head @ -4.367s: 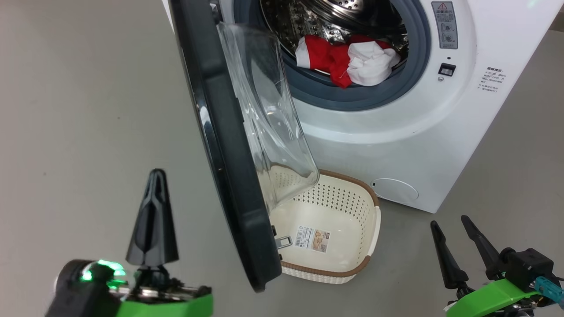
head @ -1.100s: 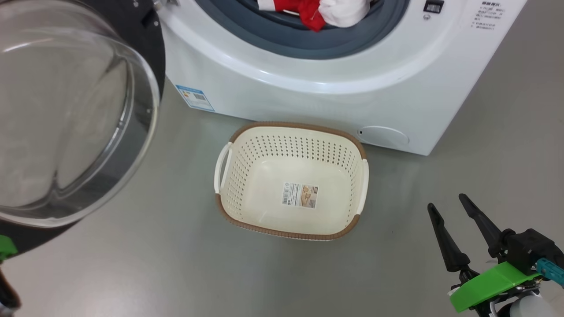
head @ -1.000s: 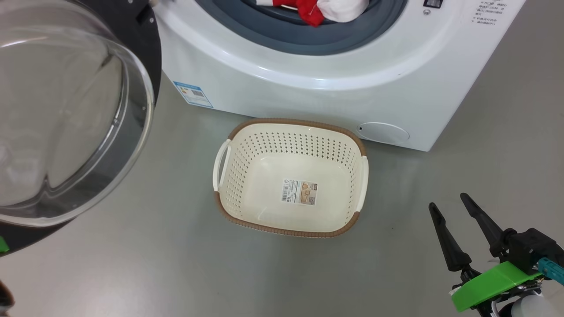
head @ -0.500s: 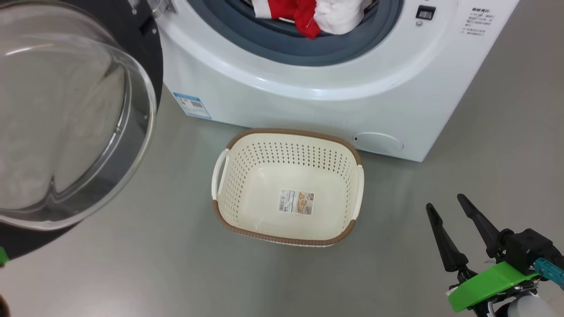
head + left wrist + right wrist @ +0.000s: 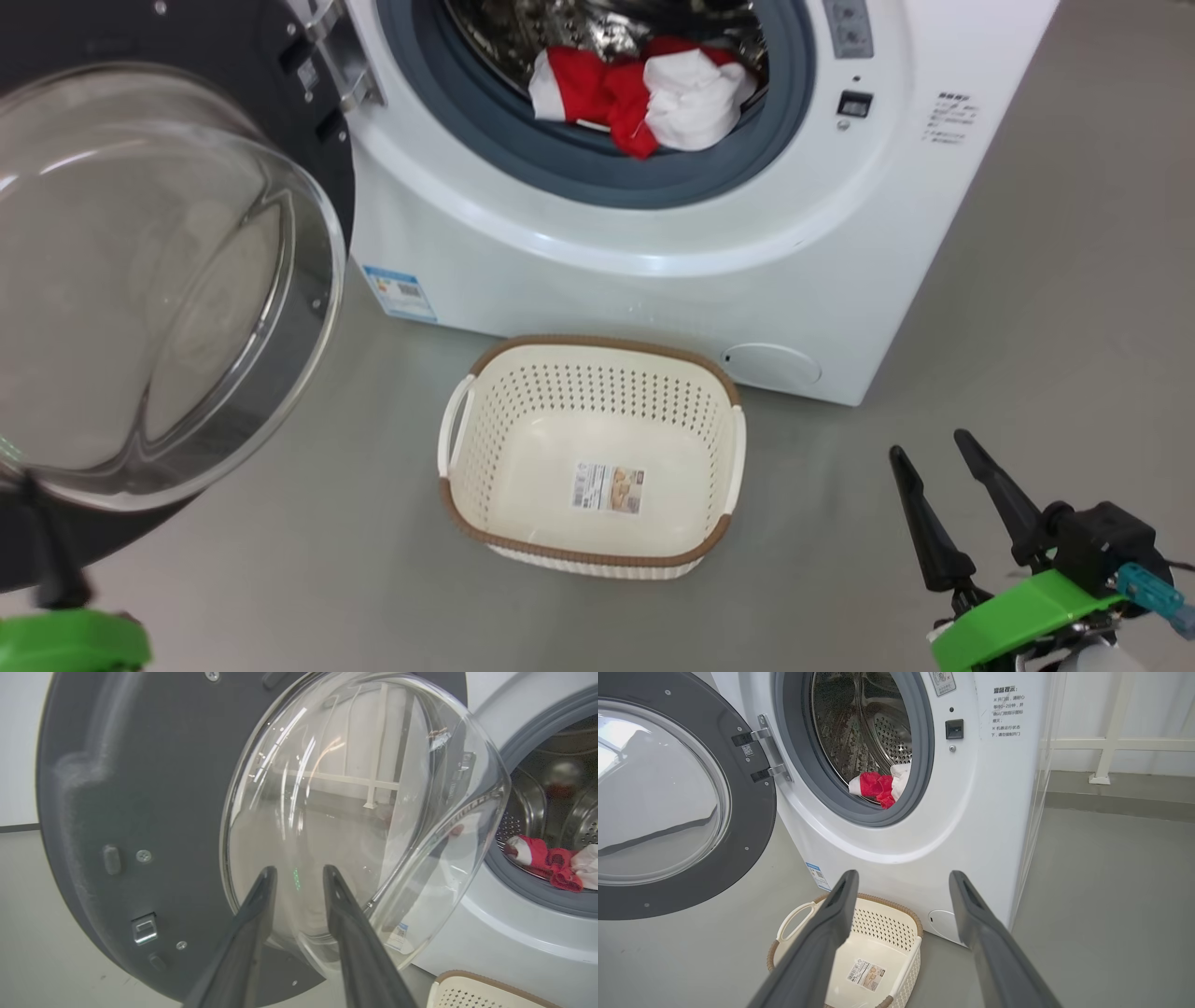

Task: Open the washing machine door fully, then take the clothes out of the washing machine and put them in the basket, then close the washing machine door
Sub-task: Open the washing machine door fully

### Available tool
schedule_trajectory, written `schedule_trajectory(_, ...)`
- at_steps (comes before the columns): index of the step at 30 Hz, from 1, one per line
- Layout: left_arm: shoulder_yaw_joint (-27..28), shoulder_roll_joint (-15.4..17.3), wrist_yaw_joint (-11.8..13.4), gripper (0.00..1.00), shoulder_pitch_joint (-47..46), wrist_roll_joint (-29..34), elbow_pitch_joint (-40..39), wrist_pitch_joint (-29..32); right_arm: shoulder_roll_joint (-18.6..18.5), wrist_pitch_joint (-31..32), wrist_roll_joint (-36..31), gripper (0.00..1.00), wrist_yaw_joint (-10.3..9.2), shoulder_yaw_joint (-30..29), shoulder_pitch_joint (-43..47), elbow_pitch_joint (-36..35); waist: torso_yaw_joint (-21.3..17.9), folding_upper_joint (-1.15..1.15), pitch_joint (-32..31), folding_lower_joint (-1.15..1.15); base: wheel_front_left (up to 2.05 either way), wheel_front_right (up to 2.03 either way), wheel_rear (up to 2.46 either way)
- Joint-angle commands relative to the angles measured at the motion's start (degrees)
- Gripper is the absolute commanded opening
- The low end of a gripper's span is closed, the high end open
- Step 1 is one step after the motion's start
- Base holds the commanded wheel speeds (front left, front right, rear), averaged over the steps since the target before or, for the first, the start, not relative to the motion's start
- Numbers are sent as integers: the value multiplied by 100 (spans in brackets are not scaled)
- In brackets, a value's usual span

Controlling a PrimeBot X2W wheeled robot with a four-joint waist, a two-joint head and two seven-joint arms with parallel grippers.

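The washing machine door (image 5: 168, 280) stands swung wide to the left, its glass bowl facing me. The white washing machine (image 5: 653, 243) shows its drum, with red and white clothes (image 5: 644, 93) lying at the drum's front lip. The cream basket (image 5: 597, 345) sits on the floor below the opening, with nothing in it but a paper label. My left gripper (image 5: 299, 870) is open, empty, and points at the door's glass (image 5: 355, 812). Its green mount (image 5: 65, 642) shows at the lower left. My right gripper (image 5: 929, 446) is open and empty, low to the right of the basket (image 5: 896, 904).
Grey floor surrounds the machine. The door hinge (image 5: 341, 65) joins door and cabinet at the upper left. A blue label (image 5: 400, 291) and a round cover (image 5: 770, 364) sit low on the machine's front. A white railing (image 5: 1106, 742) stands behind the machine on the right.
The head camera has tilted up, so drum and clothes show more fully. The left gripper's fingers have parted. Against the oldest frame, the door has swung from edge-on to wide open.
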Motion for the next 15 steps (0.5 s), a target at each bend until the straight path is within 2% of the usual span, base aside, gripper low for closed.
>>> schedule_trajectory(1,-35,167,-34,91,194,-122,-302,-28,-16,-37,8,100,37,60,59,-117,-121,0,-176,0,0,0,0)
schedule_trajectory(2,-189,162,-34,98,309,-174,-408,-28,-3,-37,6,100,37,45,83,-122,-153,0,-205,0,0,0,0)
schedule_trajectory(3,-331,160,-35,100,417,-241,-495,-28,11,-37,5,100,37,21,107,-128,-184,0,-232,0,0,0,0)
schedule_trajectory(15,-1544,155,-36,100,1218,-557,-1217,-28,81,-37,-9,100,37,-261,345,-173,-635,0,-418,0,0,0,0)
